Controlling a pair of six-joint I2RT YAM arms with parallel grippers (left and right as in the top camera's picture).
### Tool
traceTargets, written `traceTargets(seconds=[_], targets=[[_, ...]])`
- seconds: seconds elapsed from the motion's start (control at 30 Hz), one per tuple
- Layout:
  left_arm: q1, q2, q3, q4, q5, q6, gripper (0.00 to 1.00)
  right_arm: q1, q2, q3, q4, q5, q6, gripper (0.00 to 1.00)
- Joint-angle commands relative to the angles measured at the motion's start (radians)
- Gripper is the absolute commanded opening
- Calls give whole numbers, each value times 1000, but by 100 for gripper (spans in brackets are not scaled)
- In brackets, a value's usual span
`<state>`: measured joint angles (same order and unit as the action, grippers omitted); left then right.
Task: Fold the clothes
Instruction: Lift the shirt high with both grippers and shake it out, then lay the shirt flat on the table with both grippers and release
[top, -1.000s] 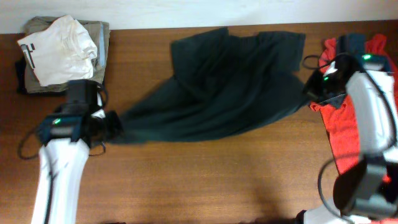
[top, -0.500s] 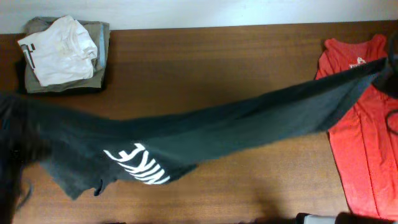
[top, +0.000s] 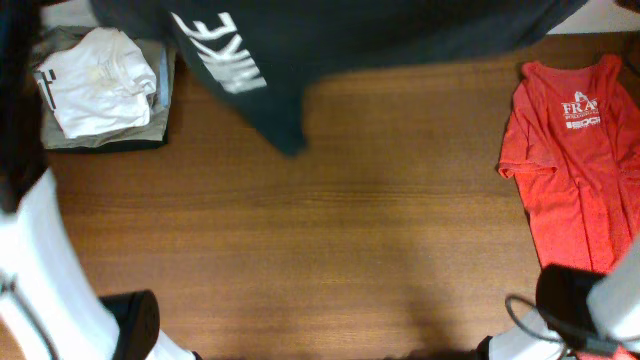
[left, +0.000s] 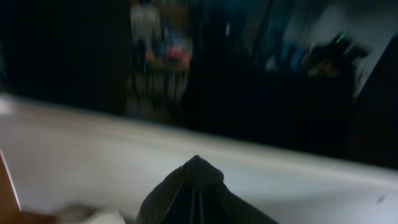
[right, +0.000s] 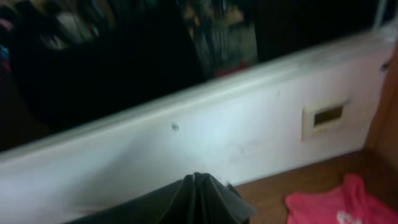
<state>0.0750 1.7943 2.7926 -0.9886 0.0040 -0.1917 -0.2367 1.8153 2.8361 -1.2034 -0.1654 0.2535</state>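
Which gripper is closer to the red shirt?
Right. The right gripper grips the black top near the red shirt; the left gripper is far off, by the folded white garment.

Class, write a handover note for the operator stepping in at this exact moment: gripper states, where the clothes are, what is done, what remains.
Left gripper: shut on a bunch of the black top.
Right gripper: shut on another bunch of it.
Black top: held up off the table, stretched across the far edge close to the overhead camera, white letters showing.
Done: top gripped at two points and held aloft; no fold made.
Left: probably lay it flat on the bare wood between the folded pile and the red shirt, then fold.
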Motion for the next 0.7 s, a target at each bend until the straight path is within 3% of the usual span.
traceTargets(seconds=[0.0, 0.13, 0.3, 0.33, 0.47, 0.53, 0.67], targets=[[8, 6, 36, -111, 1, 51, 1, -5, -2, 2, -100, -8, -30, 4], [8, 106, -78, -383, 0, 51, 1, -5, 63, -113, -335, -8, -30, 4], [8, 220, -200, -678, -48, -13, 1, -6, 76, -336, -406, -8, -29, 4], [8, 181, -203, -699, -97, -49, 1, -6, 76, -342, -483, -8, -30, 4], [6, -7, -285, -699, -72, -45, 1, -6, 45, -415, -496, 20, -50, 4], [6, -163, -484, -699, -72, -50, 1, -6, 6, -478, -496, 19, -36, 4], [6, -307, -764, -699, -71, -51, 1, -6, -85, -592, -496, 45, -37, 4]])
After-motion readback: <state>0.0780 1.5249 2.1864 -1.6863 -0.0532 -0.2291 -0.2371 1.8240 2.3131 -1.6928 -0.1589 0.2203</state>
